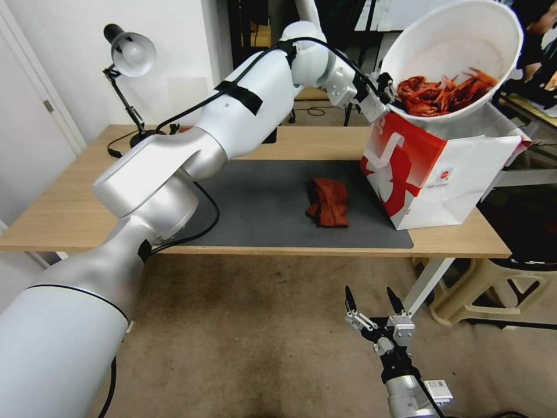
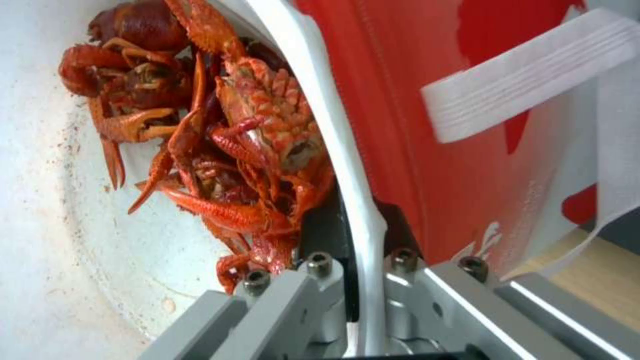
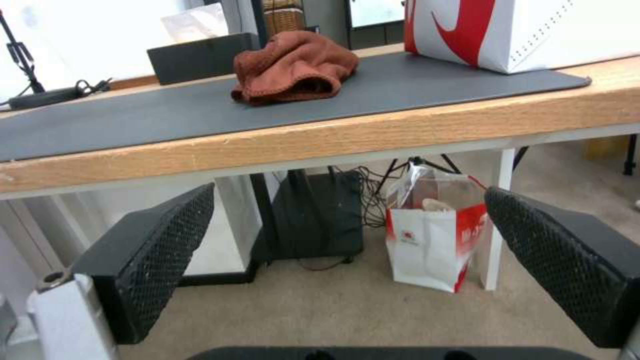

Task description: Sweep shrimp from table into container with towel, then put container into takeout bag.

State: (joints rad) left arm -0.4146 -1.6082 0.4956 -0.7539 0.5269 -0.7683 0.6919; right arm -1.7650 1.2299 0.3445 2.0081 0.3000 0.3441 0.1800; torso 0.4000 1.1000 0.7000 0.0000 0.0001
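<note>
- I see the container (image 1: 458, 40), a round white bowl with tall sides, raised and tilted toward me above the takeout bag (image 1: 429, 174); my left gripper (image 1: 387, 96) pinches its lower rim.
- The shrimp (image 1: 444, 93) lie heaped against the low side of the bowl, glossy red-orange with thin legs and claws (image 2: 247, 150).
- The takeout bag stands upright at the right end of the table (image 1: 69, 209), red and white, with a small round red logo.
- The towel (image 1: 329, 201), rust-brown and crumpled, lies on the dark grey mat just left of the bag.
</note>
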